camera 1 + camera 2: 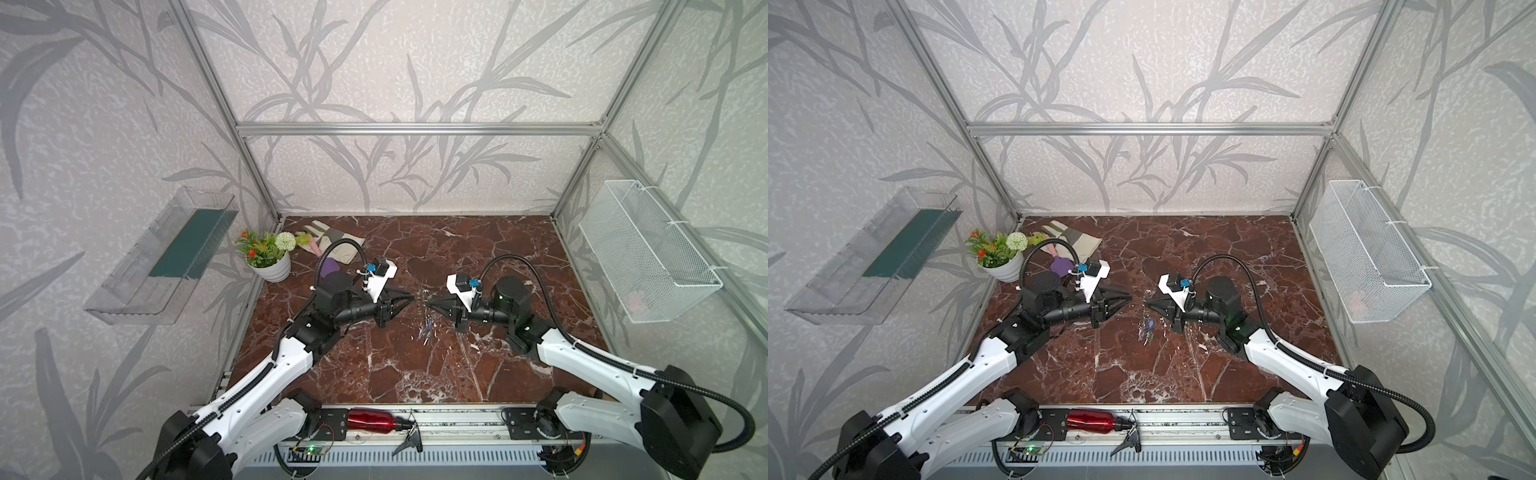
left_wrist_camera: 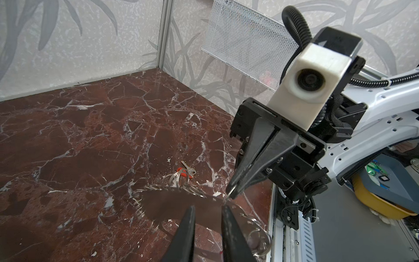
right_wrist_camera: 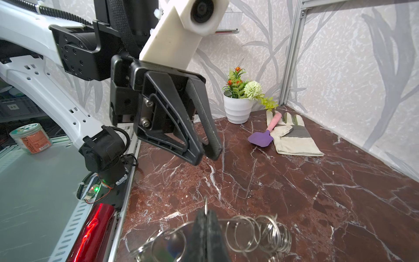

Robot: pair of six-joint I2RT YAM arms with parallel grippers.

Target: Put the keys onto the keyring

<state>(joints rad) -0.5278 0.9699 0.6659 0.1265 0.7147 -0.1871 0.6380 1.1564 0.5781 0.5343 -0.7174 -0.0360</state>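
The keyring (image 2: 179, 205) is a flat, dull grey metal plate. Its edge is strung with thin, bright wire split rings, some of them bunched into coils. It hangs in the air above the counter (image 1: 415, 374), a glossy red-brown slab with white marble veins, between the tips of the two arms. The keys (image 1: 1148, 328) hang in a small cluster from the keyring, above the counter. They are silvery, with blue and red-orange heads.

The right fingers (image 3: 206, 223) are pressed together on one split ring at the plate's edge, and the wire loop pokes out past their tips. The left fingers (image 2: 188, 226) stand a narrow gap apart with their tips at the plate's near edge. I cannot tell whether they touch it. In the right wrist view nothing sits between their tips.

In both top views the keyring is only a few glints. The left wrist view shows the plate's face and a red-orange-headed key (image 2: 187, 171) beyond it. The right wrist view shows the rings close up. Farther off it shows a pale fabric glove (image 3: 292, 140), a purple trowel (image 3: 260, 138) with a pink handle, and a ribbed white pot (image 3: 237, 110) of artificial flowers. The top views show the clear plastic shelf (image 1: 158, 257) on the left wall. A shiny red bottle (image 1: 372, 419) lies on the front rail.
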